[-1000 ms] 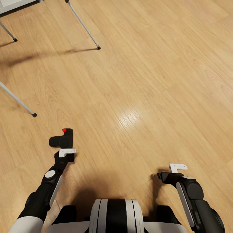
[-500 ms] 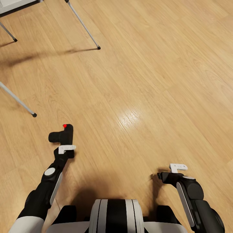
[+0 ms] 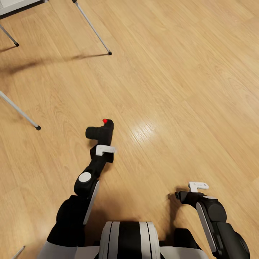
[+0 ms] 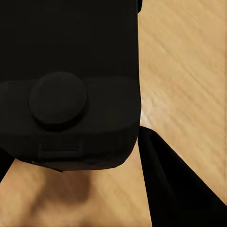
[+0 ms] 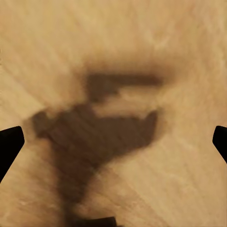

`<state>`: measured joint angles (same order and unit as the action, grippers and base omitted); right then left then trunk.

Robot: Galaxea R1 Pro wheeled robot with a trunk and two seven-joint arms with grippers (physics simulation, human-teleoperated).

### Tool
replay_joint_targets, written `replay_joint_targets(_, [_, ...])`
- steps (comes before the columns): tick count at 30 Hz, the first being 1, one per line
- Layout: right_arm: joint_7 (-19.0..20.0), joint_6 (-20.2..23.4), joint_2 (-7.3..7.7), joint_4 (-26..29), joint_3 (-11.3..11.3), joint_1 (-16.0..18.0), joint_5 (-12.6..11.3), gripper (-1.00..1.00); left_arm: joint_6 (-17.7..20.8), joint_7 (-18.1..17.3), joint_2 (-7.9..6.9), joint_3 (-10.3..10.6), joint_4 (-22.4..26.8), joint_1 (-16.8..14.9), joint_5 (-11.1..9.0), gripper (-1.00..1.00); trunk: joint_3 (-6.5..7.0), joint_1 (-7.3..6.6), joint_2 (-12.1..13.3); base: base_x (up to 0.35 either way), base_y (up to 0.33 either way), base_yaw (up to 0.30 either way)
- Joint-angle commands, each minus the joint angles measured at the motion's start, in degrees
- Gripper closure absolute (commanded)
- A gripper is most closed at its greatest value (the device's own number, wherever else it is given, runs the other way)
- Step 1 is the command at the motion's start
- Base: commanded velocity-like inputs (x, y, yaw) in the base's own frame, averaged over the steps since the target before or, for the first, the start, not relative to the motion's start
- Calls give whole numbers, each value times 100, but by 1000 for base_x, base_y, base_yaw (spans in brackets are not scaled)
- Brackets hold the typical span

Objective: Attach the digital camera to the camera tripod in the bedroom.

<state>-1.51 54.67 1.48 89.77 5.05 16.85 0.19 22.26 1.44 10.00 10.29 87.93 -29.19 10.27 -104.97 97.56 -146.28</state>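
Note:
The digital camera, black and chunky with a red dot at its far corner, hangs above the light wood floor with my left gripper shut on it. In the left wrist view the camera body looms close and dark, with one black finger beside it. Of the camera tripod I see three silver legs with black feet: one coming down from the top edge, one at the left edge, and a short piece at the top left. Its head is out of view. My right gripper hangs low at the right, open and empty.
Wood plank floor stretches ahead and to the right. A white furniture edge sits at the top left corner. A thin grey rod tip pokes in at the bottom left.
My left arm has carried the camera forward and to the right, further from me. The right arm and the tripod legs have not moved.

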Motion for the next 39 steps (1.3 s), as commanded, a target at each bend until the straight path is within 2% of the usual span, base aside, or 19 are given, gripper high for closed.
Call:
replay_joint_targets(1, [-16,26,2,5,-7,2,-1,-100,120,14,0,10,9,-47,39,100,-3,-1,-1,0,0,0])
replay_joint_targets(4, [-16,26,2,5,-14,2,-1,-100,425,0,0,9,11,-208,-61,100,-3,-1,-1,0,0,0])
replay_joint_targets(6, [-16,26,2,5,-14,2,-1,-100,799,-10,0,13,13,-389,-316,100,-3,-1,-1,0,0,0])
replay_joint_targets(7, [-16,26,2,5,-10,2,-1,-100,1071,-14,0,16,13,-506,-597,100,-3,-1,-1,0,0,0])
replay_joint_targets(11, [-16,26,2,5,-6,2,-3,-100,1595,-18,0,29,16,-714,-1380,100,-3,-1,-1,0,0,0])
replay_joint_targets(12, [-16,26,2,5,-9,2,-2,-100,1823,-17,0,34,18,-804,-1797,100,-3,-1,-1,0,0,0])
replay_joint_targets(14, [-16,26,2,5,-10,2,-2,-100,2013,-15,0,40,20,-876,-2167,100,-3,-1,-1,0,0,0])
replay_joint_targets(17, [-16,26,2,5,-7,2,-2,-100,2246,-8,0,52,16,-960,-2599,100,-3,-1,-1,0,0,0])
replay_joint_targets(23, [-16,26,2,5,-15,2,-1,-100,2408,42,-13,49,-16,-1015,-2829,100,-3,-1,-1,0,0,0])
replay_joint_targets(30, [-16,26,2,5,-18,2,-1,-100,2414,104,-18,45,-20,-1018,-2647,100,-3,-1,-1,0,0,0])
replay_joint_targets(36, [-16,26,2,5,-17,2,-1,-100,2415,477,-8,42,-17,-1018,-2497,100,-3,-1,-1,0,0,0])
replay_joint_targets(39, [-16,26,2,5,-17,2,-1,-100,2415,526,-7,41,-15,-1018,-2489,100,-3,-1,-1,0,0,0])
